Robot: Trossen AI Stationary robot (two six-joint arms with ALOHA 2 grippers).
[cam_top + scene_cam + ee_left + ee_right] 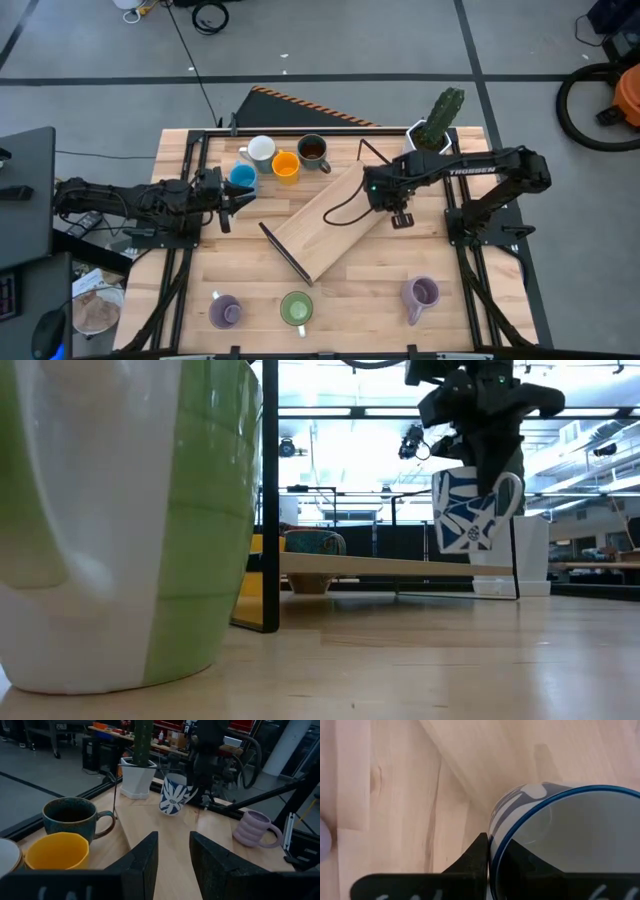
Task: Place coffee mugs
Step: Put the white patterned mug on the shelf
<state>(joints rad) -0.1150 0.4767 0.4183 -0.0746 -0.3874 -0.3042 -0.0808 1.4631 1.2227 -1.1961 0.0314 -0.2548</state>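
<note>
A pale wooden desk (200, 290) carries a slanted wooden board (335, 222) at its middle. The right pincer (495, 855) is clamped on the rim of a white mug with blue pattern (174, 795), lifted clear above the board near the cactus pot (432, 130). The left pincer (172, 852) hangs parted and empty by the blue mug (242, 177). White, orange and dark mugs stand beside it; two purple mugs and a green one line the near edge.
</note>
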